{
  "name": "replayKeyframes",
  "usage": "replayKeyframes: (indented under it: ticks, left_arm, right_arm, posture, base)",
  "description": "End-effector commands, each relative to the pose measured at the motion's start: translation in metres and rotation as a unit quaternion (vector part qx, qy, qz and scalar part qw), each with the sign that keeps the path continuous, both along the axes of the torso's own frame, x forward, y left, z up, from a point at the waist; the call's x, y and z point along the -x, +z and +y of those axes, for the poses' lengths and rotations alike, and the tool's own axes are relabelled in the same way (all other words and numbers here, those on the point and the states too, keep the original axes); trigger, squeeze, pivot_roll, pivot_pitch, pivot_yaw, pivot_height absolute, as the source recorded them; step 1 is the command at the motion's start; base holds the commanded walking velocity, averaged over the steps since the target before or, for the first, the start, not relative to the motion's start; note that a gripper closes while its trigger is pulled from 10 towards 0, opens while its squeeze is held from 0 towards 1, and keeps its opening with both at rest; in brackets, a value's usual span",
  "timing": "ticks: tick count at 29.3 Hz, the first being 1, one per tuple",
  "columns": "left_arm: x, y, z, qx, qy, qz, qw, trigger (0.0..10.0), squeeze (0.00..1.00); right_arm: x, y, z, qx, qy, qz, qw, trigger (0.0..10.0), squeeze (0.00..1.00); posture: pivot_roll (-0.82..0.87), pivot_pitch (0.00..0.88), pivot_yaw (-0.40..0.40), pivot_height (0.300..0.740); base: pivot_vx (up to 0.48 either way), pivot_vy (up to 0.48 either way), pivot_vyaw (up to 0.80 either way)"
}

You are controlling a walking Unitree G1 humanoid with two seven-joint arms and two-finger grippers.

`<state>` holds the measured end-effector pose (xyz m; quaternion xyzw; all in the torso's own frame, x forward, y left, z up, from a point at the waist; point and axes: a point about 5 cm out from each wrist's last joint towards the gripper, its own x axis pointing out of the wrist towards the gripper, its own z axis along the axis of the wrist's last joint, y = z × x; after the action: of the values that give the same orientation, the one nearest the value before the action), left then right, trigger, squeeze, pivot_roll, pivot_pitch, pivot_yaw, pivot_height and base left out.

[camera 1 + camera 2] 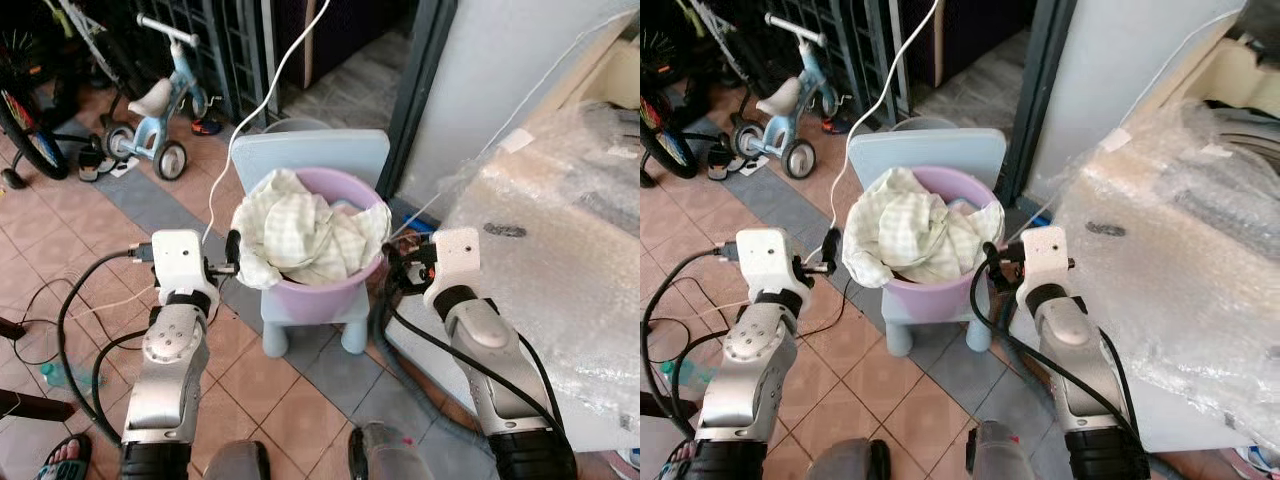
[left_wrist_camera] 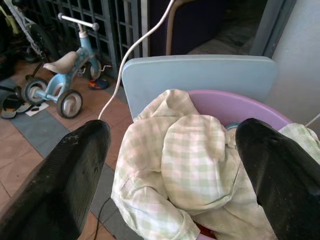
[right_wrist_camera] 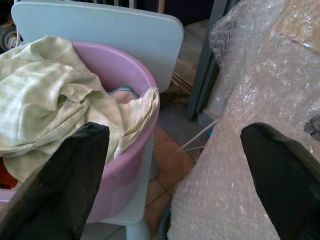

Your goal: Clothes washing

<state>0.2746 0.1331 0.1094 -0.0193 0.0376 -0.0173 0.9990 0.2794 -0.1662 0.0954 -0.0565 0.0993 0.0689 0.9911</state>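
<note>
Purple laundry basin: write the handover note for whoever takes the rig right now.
Left gripper: jaws open, empty, beside the basin's left side, aimed at the laundry.
Right gripper: jaws open, empty, at the basin's right side, next to the bubble-wrapped appliance.
Purple basin sits on the light blue plastic chair, holding the green checked cloth, which hangs over the left rim.
Done: robot is in position at the basin.
Left: nothing is grasped yet; basin or clothes must still be picked up and the washing done.
</note>
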Motion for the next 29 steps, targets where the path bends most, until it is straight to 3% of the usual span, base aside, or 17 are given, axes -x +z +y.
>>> replayKeyframes:
  ticks: [1,10,16,29]
  left_arm:
    - [0.000,0.001,0.013,-0.008,0.016,0.001,1.000,10.0,0.00]
    - [0.003,-0.003,0.012,-0.003,0.027,0.023,0.999,10.0,0.00]
    - [0.004,-0.004,0.019,-0.016,0.032,0.026,0.999,10.0,0.00]
    - [0.010,-0.002,0.015,-0.031,-0.001,0.025,0.999,10.0,0.00]
  right_arm:
    - [-0.001,0.001,0.011,-0.008,0.015,-0.002,1.000,10.0,0.00]
    - [0.002,-0.014,0.015,0.023,0.055,0.039,0.997,10.0,0.00]
    - [-0.001,-0.018,0.017,0.039,0.050,0.051,0.997,10.0,0.00]
    - [-0.022,-0.024,-0.003,0.066,-0.067,0.083,0.992,10.0,0.00]
  posture:
    - [-0.01,0.152,0.005,0.740]
    - [0.01,0.158,-0.005,0.740]
    - [0.02,0.164,-0.007,0.740]
    - [0.05,0.172,0.000,0.740]
  base:
    - [0.334,0.345,0.00]
    - [0.138,0.417,0.00]
    - [0.000,0.457,0.77]
    - [0.000,0.000,0.00]
